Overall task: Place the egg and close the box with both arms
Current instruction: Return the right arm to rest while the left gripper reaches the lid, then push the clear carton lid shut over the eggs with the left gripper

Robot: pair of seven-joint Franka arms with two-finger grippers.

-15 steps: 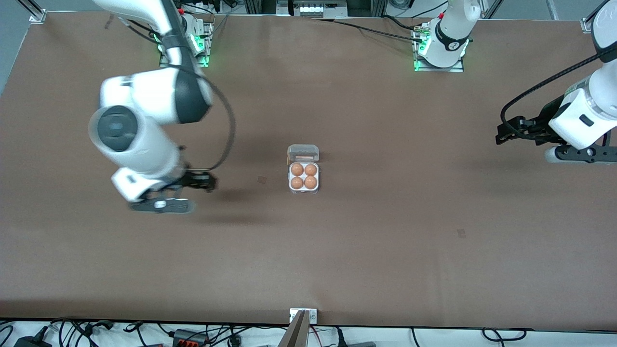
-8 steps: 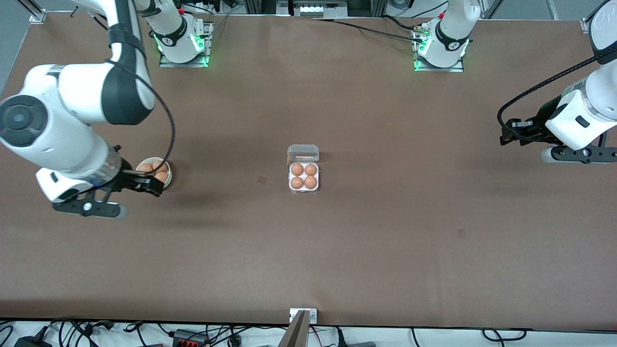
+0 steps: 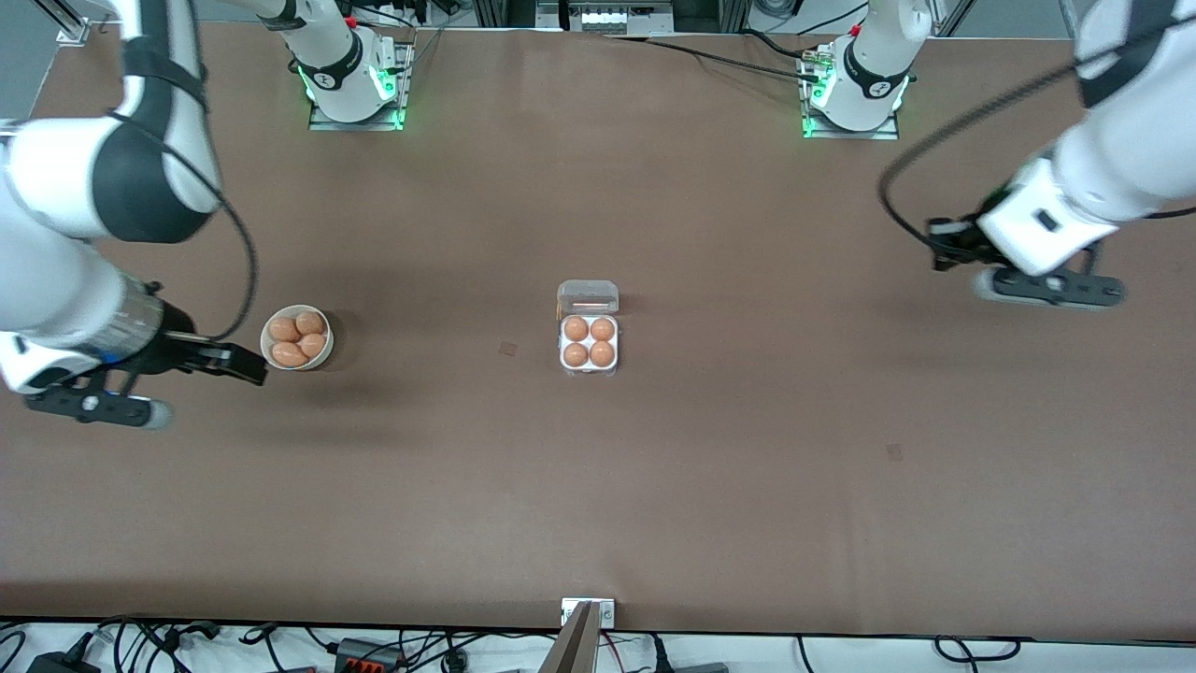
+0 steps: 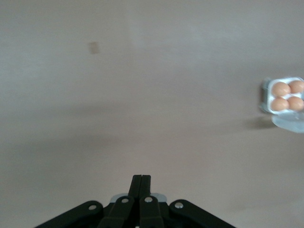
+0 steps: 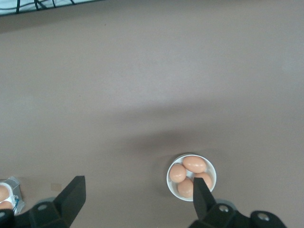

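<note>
I see egg box (image 3: 589,329) mid-desk (image 3: 710,449), lid (image 3: 588,296) open, hinged at edge toward robot bases, four brown eggs (image 3: 589,341) in cells. Long axis runs from front camera toward bases.

Right claw (image 3: 245,365) spread, empty, beside white bowl (image 3: 297,337) of eggs, well apart from box.

Left claw (image 4: 141,179) pressed together, over bare desk at left arm's end, box well apart.

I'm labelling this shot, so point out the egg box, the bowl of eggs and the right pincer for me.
egg box (image 3: 589,344): front view, on the tray among its four eggs.
bowl (image 3: 325,359): front view, on its white rim.
right pincer (image 5: 137,190): right wrist view, midway between its open fingertips.
</note>
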